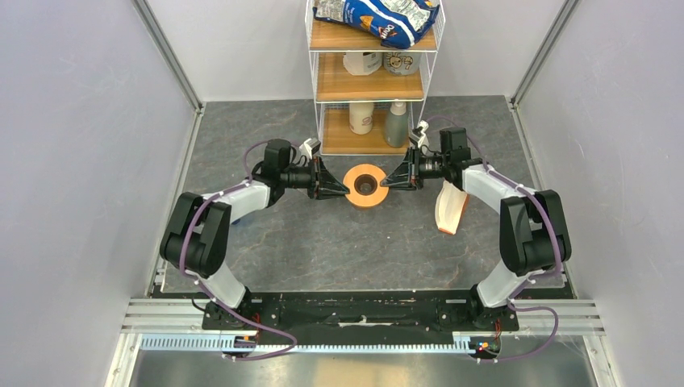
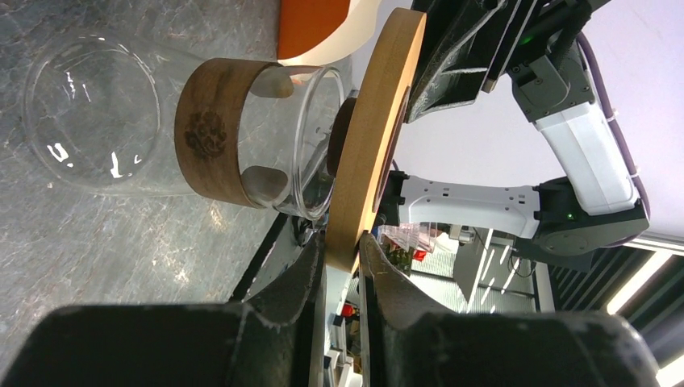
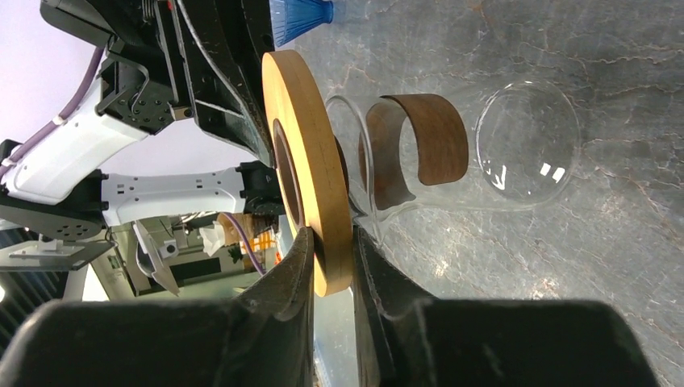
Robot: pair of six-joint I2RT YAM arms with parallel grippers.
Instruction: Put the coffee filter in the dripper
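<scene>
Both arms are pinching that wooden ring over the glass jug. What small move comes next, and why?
Probably open both and let go: the left end effector and right end effector pinch opposite edges of the flat orange-tan wooden ring, seemingly seated on the clear glass beaker, so gripping adds little.

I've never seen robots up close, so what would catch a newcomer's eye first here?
Two arms meet mid-table, the left end effector and right end effector clamping opposite edges of an orange-tan wooden ring. The ring sits at the mouth of a clear glass carafe. Behind stands a wire shelf topped by a blue snack bag.
</scene>
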